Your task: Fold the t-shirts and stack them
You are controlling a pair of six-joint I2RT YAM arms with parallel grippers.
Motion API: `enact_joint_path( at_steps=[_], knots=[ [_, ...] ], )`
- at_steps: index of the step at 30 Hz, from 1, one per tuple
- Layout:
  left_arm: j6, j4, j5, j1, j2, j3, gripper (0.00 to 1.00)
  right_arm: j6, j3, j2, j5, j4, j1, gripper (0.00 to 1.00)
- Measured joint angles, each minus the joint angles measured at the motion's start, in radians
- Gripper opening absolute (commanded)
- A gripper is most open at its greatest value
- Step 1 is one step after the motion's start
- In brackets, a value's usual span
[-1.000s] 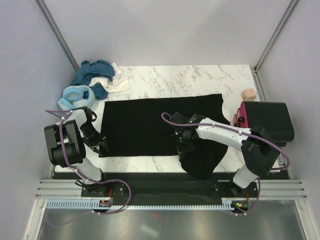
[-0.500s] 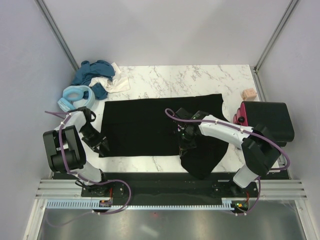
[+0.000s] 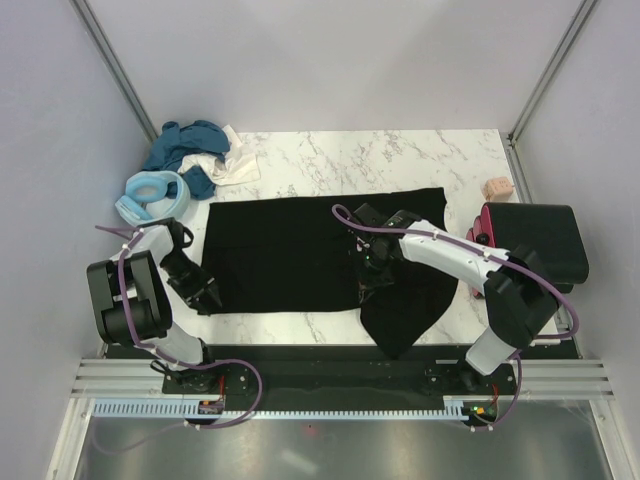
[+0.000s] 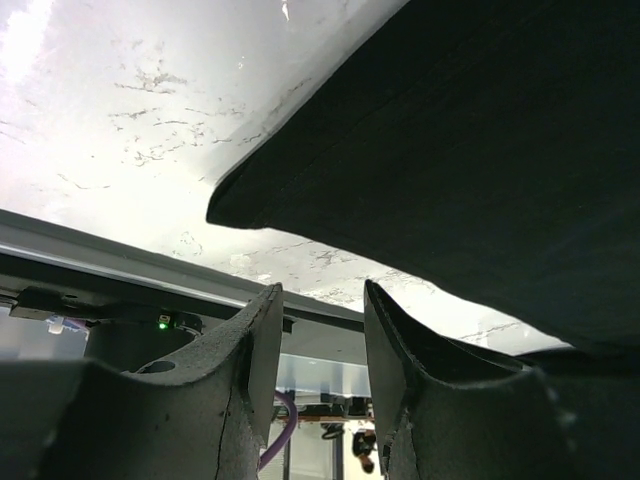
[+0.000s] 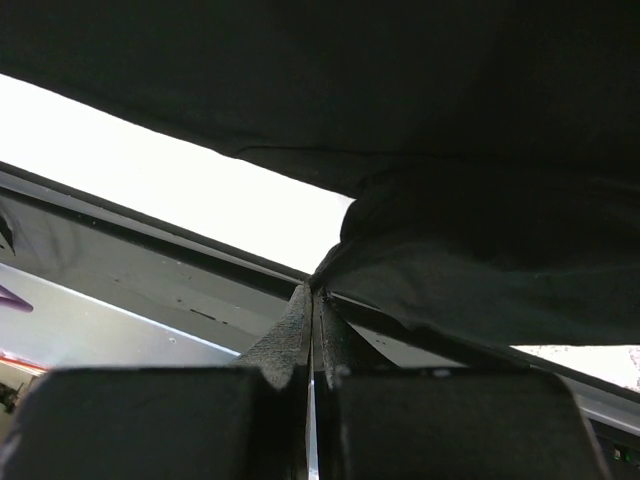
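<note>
A black t-shirt (image 3: 280,250) lies spread across the middle of the marble table (image 3: 370,160), and its right part sags over the front edge. My right gripper (image 3: 368,282) is shut on a bunched fold of this shirt near its front hem. In the right wrist view the fingertips (image 5: 312,300) pinch the black cloth (image 5: 450,250). My left gripper (image 3: 205,295) is open beside the shirt's near-left corner. In the left wrist view the gap between its fingers (image 4: 318,335) holds nothing, and the shirt corner (image 4: 400,150) lies just beyond the tips.
Teal-blue and white t-shirts (image 3: 195,150) are heaped at the back left, with a light blue rolled one (image 3: 150,192) in front of them. A pinkish-beige block (image 3: 497,187) and a black box with a red side (image 3: 530,245) stand at the right edge.
My right gripper has drawn the pinched cloth a little farther onto the table. The left gripper has shifted slightly beside the shirt's corner.
</note>
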Motion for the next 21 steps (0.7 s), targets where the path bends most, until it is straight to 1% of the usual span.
enact_joint_path(
  at_steps=[8, 12, 16, 21],
  knots=[
    [0.003, 0.002, -0.011, 0.001, 0.023, 0.0, 0.46, 0.002, 0.0, -0.002, 0.009, -0.005, -0.019, 0.0],
    [0.002, 0.0, -0.076, 0.002, 0.04, 0.012, 0.47, 0.005, -0.003, -0.012, 0.013, -0.003, -0.02, 0.0],
    [0.0, 0.0, -0.14, 0.003, 0.042, 0.055, 0.47, 0.006, -0.011, -0.026, 0.014, -0.003, -0.025, 0.0],
    [-0.003, 0.0, -0.161, 0.004, 0.076, 0.105, 0.46, 0.013, -0.028, -0.039, 0.013, -0.002, -0.039, 0.0]
  ],
)
